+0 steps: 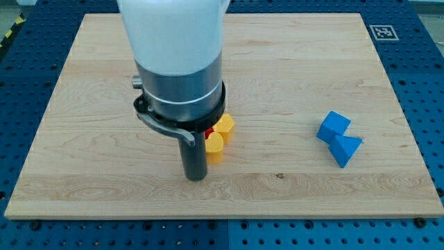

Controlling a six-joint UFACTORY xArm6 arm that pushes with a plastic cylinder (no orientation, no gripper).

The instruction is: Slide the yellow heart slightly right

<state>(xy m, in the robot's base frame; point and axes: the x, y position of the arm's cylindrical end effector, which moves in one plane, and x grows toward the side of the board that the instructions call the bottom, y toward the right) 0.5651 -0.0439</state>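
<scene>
My tip (196, 177), a bare rod with no fingers to open or close, stood touching the left side of the yellow heart (216, 147), apparently ready to push, with the rightward slide seemingly still undone.

Two blue blocks (339, 138) touching, red block (208, 131) partly hidden, wooden board (291, 62)

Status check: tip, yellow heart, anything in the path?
My tip at the yellow heart's left edge; contact unclear. Yellow hexagon and red block crowd its top. Blue blocks far right, touching.
</scene>
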